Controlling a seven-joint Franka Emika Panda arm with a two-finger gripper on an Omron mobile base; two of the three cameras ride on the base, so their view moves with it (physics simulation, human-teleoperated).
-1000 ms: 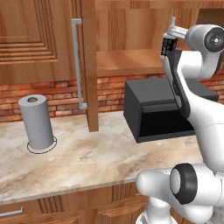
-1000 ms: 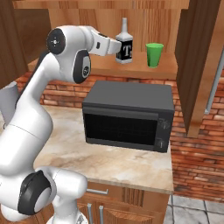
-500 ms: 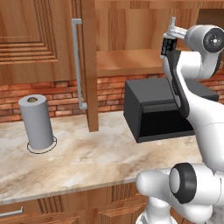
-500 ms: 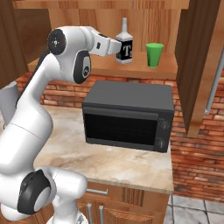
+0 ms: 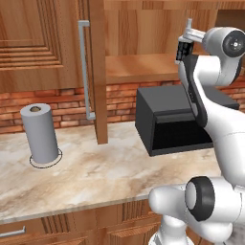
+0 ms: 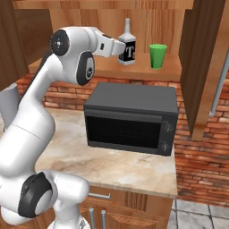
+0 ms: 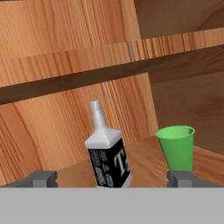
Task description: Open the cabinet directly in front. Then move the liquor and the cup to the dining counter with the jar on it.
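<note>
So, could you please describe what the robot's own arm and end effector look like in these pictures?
The arm is built of smooth, glossy white rounded links with dark grey, disc-shaped joint caps. No cables or markings show on it. Its end effector is a slim white hand piece ending in two small dark grey fingers, blocky and square-tipped in the hand view.

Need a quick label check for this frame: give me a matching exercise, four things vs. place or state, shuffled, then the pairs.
Things:
1. liquor
2. cup
3. microwave
4. paper-towel roll

Places or states:
A. black, on the marble worktop under the open cabinet
B. grey, upright on the worktop left of the open door
C. on the cabinet shelf, upright, framed between the open fingers of the gripper
D. green, on the same shelf, right of the bottle

Pairs: 1-C, 2-D, 3-A, 4-B
</note>
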